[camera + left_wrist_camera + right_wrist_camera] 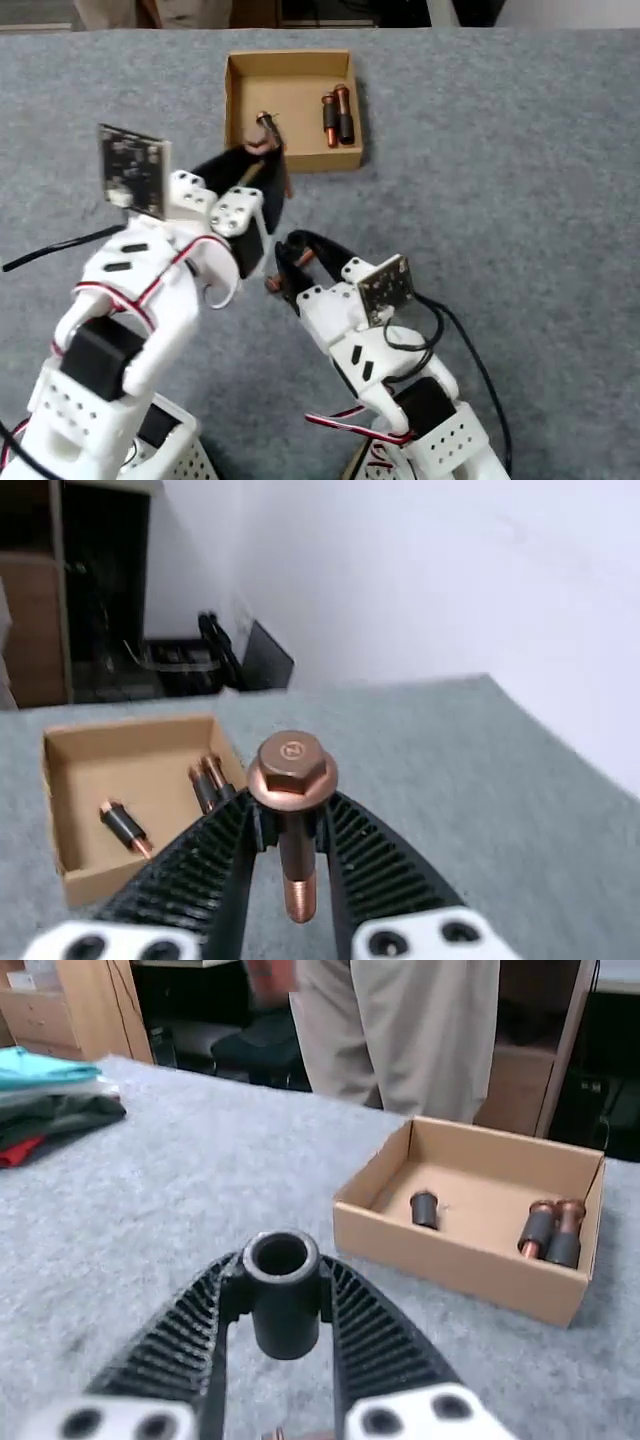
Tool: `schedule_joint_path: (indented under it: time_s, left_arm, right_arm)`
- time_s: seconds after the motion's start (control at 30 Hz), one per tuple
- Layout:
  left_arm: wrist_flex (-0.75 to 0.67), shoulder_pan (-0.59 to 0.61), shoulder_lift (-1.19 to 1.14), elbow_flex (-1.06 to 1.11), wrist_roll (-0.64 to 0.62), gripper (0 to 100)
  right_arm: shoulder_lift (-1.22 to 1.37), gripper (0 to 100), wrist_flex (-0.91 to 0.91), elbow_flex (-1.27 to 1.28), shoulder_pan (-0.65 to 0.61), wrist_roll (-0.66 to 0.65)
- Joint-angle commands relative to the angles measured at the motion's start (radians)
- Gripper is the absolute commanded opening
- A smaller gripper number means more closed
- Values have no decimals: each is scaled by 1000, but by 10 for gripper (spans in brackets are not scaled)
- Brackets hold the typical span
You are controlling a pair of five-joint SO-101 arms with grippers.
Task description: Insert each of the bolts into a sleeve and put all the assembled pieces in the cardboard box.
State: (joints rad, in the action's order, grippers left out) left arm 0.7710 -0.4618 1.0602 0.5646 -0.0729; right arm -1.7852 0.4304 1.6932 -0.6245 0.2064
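My left gripper [290,820] is shut on a copper bolt [291,772], held below its hex head with the threaded end pointing down. In the high view that gripper [262,160] hangs at the near edge of the cardboard box [290,85]. My right gripper [281,1295] is shut on a black sleeve [280,1275] with its bore facing up. It is held just nearer above the table [297,256], a short gap from the bolt [272,140]. Two assembled pieces [337,117] lie side by side in the box [450,1260]. A third piece [425,1210] lies apart from them.
A small copper part [272,284] lies on the grey felt beside the right gripper. Folded clothes [50,1100] rest at the table's far edge. Open felt stretches to the right of the box and arms [520,200].
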Motion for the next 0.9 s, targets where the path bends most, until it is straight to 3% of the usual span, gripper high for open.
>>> schedule_joint_path:
  time_s: [0.0,0.13,0.3,0.73,0.87]
  left_arm:
    - [6,-44,19,0,60,19]
    - [71,-98,21,-11,173,19]
    - [172,-158,21,-2,216,19]
    - [167,-157,21,91,215,19]
    - [89,-129,21,141,212,19]
  right_arm:
    - [-13,2,32,1,-10,6]
    - [-13,2,117,1,-10,-57]
    - [-15,2,149,1,-10,-121]
    - [-15,2,155,1,-10,-120]
    - [-15,2,155,1,-10,-120]
